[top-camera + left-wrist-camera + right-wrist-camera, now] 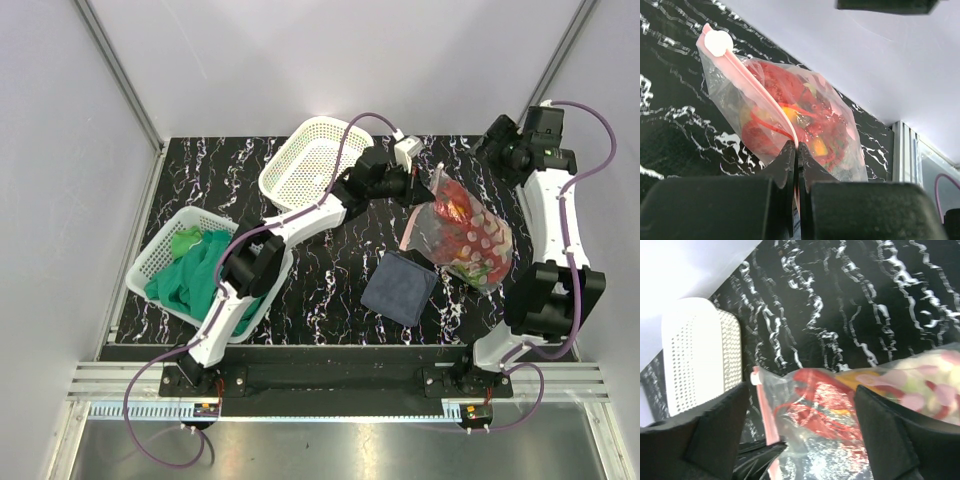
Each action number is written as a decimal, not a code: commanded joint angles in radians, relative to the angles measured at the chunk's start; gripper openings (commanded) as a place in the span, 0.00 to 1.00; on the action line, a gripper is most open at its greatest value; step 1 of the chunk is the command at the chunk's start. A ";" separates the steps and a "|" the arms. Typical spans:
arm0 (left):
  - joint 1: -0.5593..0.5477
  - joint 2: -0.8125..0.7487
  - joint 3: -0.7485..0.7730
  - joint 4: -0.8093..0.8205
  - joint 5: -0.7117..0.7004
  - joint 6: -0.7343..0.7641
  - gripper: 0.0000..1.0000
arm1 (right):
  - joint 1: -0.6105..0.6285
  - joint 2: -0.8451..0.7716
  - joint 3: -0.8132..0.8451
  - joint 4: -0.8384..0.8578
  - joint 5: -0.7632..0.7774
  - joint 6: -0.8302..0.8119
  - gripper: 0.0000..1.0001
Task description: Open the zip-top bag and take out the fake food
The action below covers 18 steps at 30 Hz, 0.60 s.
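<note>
Beside the blue cloth, the zip-top bag of fake food is pinched at its pink strip by the shut left gripper, likely for steadying, while the empty right gripper is spread wide.

Seen from above, the bag lies right of the table's middle. At its 10 o'clock the left gripper is clamped on the zip strip. The left arm bars the way in from 9 to 10. A blue cloth lies just beside the bag at 7. The right arm walls off 3, and the right gripper is spread wide near 1. Bare tabletop lies at 12 and at 5 to 6. A white basket stands well apart toward 10, a second basket toward 9.
</note>
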 commanded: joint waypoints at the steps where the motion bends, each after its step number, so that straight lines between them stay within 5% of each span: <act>1: -0.012 -0.100 -0.006 0.151 0.077 0.066 0.00 | 0.008 0.013 0.092 -0.011 -0.083 0.012 0.88; 10: -0.006 -0.122 0.018 0.152 0.115 -0.052 0.00 | 0.002 0.004 0.054 0.075 -0.144 -0.242 0.95; 18: 0.078 -0.027 0.219 0.154 0.195 -0.257 0.00 | -0.041 -0.031 -0.007 0.257 -0.321 -0.339 0.98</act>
